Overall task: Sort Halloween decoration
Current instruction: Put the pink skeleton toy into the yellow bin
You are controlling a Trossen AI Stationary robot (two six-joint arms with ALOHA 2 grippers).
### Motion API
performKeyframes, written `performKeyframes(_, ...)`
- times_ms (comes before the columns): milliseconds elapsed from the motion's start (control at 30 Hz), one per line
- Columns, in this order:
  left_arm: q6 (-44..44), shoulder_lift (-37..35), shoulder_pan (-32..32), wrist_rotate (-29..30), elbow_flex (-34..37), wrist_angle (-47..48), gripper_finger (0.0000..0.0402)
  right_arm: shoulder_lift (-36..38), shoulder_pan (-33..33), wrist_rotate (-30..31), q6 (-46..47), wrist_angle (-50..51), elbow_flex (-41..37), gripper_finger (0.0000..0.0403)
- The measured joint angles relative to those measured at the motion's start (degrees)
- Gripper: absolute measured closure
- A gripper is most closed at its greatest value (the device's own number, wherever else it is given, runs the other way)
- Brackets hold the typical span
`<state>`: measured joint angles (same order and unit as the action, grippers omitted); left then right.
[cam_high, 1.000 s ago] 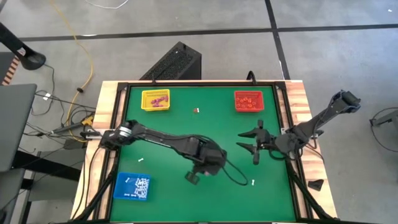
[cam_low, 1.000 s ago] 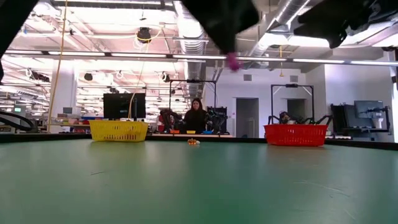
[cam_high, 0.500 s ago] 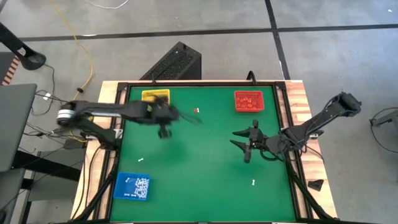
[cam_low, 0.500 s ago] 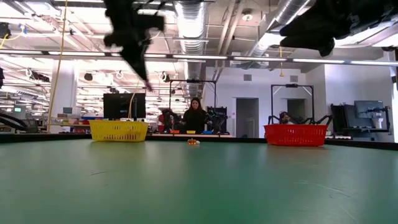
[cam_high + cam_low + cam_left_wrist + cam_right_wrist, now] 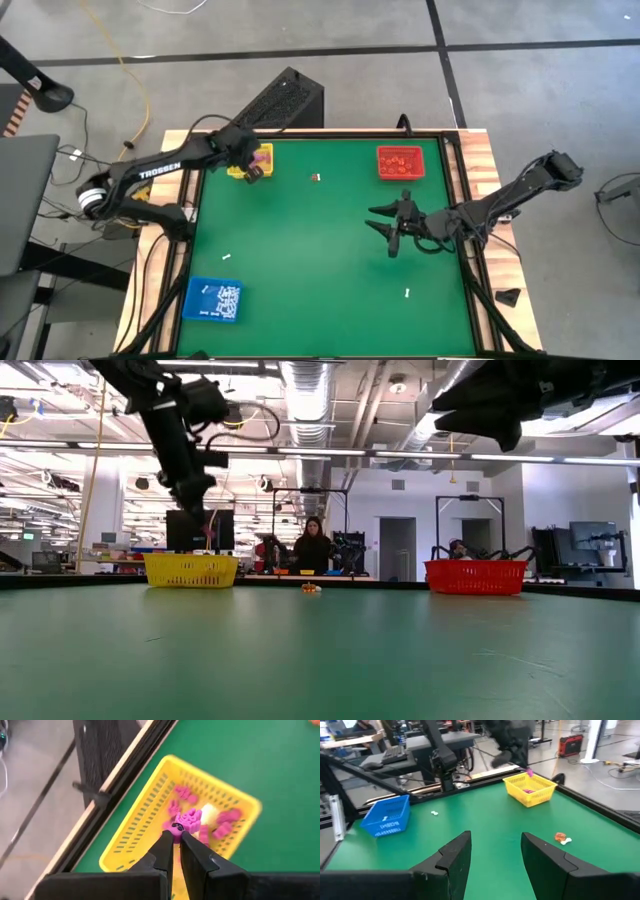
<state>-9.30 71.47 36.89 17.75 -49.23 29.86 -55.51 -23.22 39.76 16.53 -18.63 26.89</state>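
— Pink plastic trinket (image 5: 184, 821) is pinched in my left claw (image 5: 173, 840), above the square yellow mesh tray (image 5: 134, 842). Right claw (image 5: 492, 849) waits, jaws apart.
— Risk?
— Releasing off-centre; I'd say it bounces onto the green worktop (image 5: 300, 240).

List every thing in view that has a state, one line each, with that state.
left gripper: above the yellow tray, fingers shut on a purple-pink trinket
right gripper: fingers open, empty, over the green table
yellow tray: holds purple-pink trinkets
red tray: holds orange-red trinkets
blue tray: holds white trinkets
loose trinkets: some lie unsorted on the table
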Motion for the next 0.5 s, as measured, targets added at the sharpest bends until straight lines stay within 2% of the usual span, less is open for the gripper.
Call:
performKeyframes(267, -0.3, 5.0, 3.3, -1.0, 0.0, 0.1, 0.0385, 0.0, 0.0, -2.4, 0.0, 0.4, 0.0, 0.02)
performKeyframes(500, -1.8, 5.5, 3.4, -0.6, 0.0, -1.0, 0.0381, 0.0, 0.1, -2.5, -0.5, 2.1, 0.0, 0.02)
